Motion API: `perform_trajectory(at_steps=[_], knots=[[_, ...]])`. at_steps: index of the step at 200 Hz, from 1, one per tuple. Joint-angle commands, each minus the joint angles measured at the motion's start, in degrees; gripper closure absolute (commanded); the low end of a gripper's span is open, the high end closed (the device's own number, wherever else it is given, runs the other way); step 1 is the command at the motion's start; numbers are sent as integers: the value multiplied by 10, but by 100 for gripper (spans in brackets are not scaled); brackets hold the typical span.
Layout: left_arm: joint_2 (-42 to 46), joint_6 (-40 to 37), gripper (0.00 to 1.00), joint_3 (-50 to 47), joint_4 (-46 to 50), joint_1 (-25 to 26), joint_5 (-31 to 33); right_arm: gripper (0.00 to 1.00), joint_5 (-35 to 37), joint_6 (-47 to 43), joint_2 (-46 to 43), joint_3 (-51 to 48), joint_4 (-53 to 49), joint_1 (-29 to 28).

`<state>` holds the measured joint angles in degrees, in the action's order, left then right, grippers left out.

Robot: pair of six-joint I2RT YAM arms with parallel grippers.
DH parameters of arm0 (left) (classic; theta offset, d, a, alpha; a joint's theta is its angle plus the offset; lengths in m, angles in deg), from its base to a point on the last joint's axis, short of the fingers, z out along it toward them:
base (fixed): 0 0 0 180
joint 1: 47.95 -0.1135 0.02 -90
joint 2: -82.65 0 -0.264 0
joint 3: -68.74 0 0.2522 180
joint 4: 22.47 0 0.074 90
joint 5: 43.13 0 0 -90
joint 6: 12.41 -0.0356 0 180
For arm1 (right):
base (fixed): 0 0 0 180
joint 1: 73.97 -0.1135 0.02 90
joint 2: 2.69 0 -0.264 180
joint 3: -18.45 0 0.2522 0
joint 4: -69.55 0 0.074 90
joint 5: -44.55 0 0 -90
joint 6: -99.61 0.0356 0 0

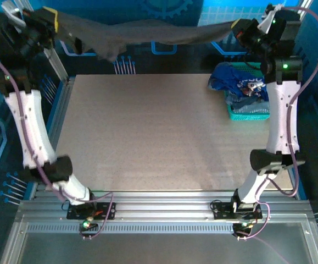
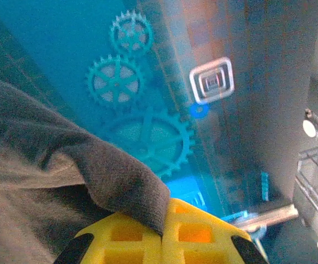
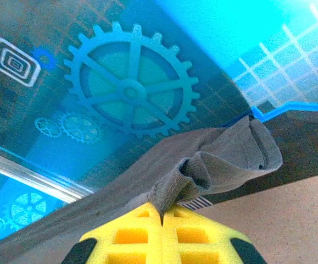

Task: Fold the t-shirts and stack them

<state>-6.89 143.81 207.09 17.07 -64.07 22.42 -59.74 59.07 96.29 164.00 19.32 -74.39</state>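
A charcoal-grey t-shirt (image 1: pixel 148 32) hangs stretched in the air above the table's far edge, held at both ends. My left gripper (image 1: pixel 50 21) at the far left is shut on one end of it; the dark cloth (image 2: pixel 93 165) drapes over its yellow fingertips (image 2: pixel 131 234). At the far right my right gripper (image 1: pixel 239 26) is shut on the other end, a bunched fold (image 3: pixel 213 165) pinched between its yellow fingertips (image 3: pixel 131 234). A royal-blue t-shirt with pale print (image 1: pixel 236 80) lies heaped in the basket with paler cloth beneath it.
The teal mesh basket (image 1: pixel 249 114) stands at the table's right edge, just behind my right arm. The tan table top (image 1: pixel 142 132) spreads below the hanging shirt. Metal frame rails (image 1: pixel 57 60) run along the left side and the near edge.
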Motion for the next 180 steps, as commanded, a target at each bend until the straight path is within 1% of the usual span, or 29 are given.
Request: perform_trajectory(at_steps=[1,13,23,24,31,47,62,72,84,115,133,149,170,180], knots=[[116,3,100,-325,25,34,0,100,-10,-5,-48,-187,-1,-1],[182,11,100,-495,26,54,19,100,2,0,-86,-312,1,-8],[222,2,100,-609,46,70,34,100,7,1,-108,-409,2,-16],[226,2,100,-618,47,71,35,100,11,1,-112,-430,0,-19],[244,2,100,-696,51,80,32,100,22,-1,-118,-478,-9,-25],[268,7,100,-841,39,96,26,100,34,-5,-118,-601,-12,-40],[275,18,100,-932,22,103,19,100,42,-8,-109,-666,-4,-49],[276,15,100,-960,20,110,21,100,55,-18,-96,-686,-8,-57],[275,13,100,-970,28,117,21,100,77,-28,-79,-691,-29,-67],[284,-2,100,-938,102,122,45,100,144,-33,-75,-694,-94,-81],[302,14,100,-925,140,131,68,100,172,-23,-98,-714,-122,-85],[312,26,100,-927,152,135,77,100,195,-10,-127,-737,-137,-86],[304,40,100,-943,135,139,68,100,234,10,-179,-776,-154,-79],[298,45,100,-947,123,147,65,100,245,14,-191,-785,-168,-72]])
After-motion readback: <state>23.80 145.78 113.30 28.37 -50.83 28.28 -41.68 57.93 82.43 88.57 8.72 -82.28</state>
